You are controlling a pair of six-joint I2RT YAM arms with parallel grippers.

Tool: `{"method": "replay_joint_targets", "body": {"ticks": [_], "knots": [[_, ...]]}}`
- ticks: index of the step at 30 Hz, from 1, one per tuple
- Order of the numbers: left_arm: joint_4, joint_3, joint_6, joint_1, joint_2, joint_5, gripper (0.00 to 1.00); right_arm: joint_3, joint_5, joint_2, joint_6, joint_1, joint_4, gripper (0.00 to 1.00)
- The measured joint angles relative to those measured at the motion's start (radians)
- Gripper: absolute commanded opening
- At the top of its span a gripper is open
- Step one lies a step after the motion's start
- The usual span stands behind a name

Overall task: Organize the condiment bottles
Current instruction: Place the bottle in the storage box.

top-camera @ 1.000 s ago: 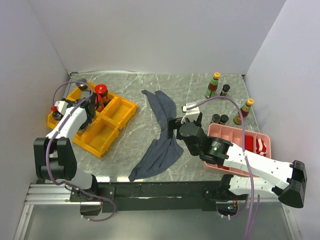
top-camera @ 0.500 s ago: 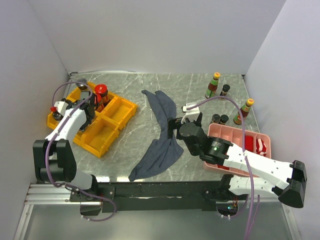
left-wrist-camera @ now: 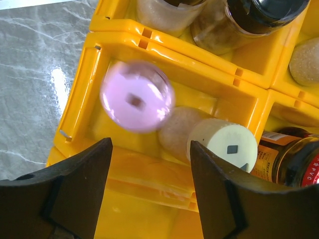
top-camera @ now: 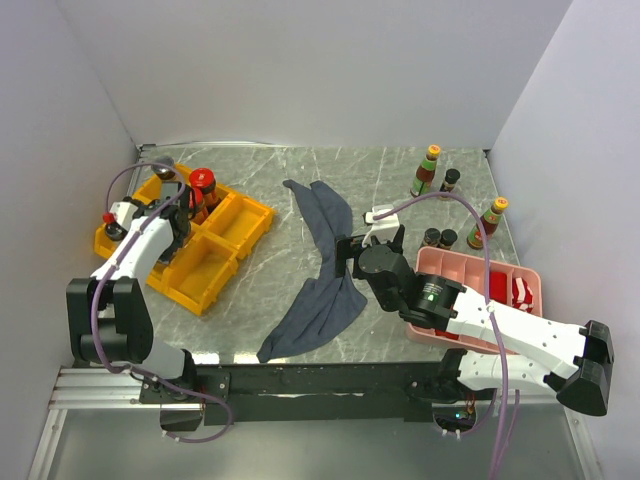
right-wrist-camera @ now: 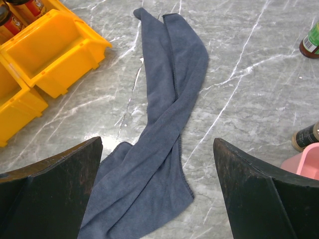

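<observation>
My left gripper (left-wrist-camera: 150, 167) hangs open over the yellow bins (left-wrist-camera: 164, 55), with only a bin wall between its fingers. Just beyond the fingertips, a pink-capped shaker (left-wrist-camera: 137, 96) shows blurred inside a compartment, beside a pale-capped shaker (left-wrist-camera: 222, 149). A dark red-labelled bottle (left-wrist-camera: 286, 162) stands at the right. From above, the left gripper (top-camera: 177, 226) is by the red-lidded jar (top-camera: 203, 185). Two slim yellow-capped bottles and a small dark-capped jar (top-camera: 427, 170) (top-camera: 450, 180) (top-camera: 488, 222) stand at the back right, and two tiny black-capped ones (top-camera: 440, 238) beside the tray. My right gripper (right-wrist-camera: 157, 169) is open above the cloth.
A grey-blue cloth (top-camera: 325, 265) lies stretched across the table's middle. The pink tray (top-camera: 470, 272) with red packets sits at the right, partly under my right arm. Its corner (right-wrist-camera: 305, 167) and a bottle (right-wrist-camera: 305, 137) show at the right of the right wrist view.
My left gripper's jaws have spread apart over the yellow bins. Both arms have otherwise kept their places.
</observation>
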Motion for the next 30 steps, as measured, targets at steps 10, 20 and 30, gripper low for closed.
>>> {"method": "replay_joint_targets", "body": {"ticks": [10,20,30], "knots": [[-0.058,0.048,0.002,0.0,-0.033,0.008,0.77,0.0,0.0,0.0,0.0,0.0,0.0,1.0],[0.019,0.069,0.174,0.0,-0.348,0.099,0.99,0.0,-0.001,0.0,0.0,0.0,0.0,1.0],[0.224,0.053,0.536,0.0,-0.486,0.517,0.99,0.072,-0.034,0.032,0.068,-0.077,-0.044,1.0]]}}
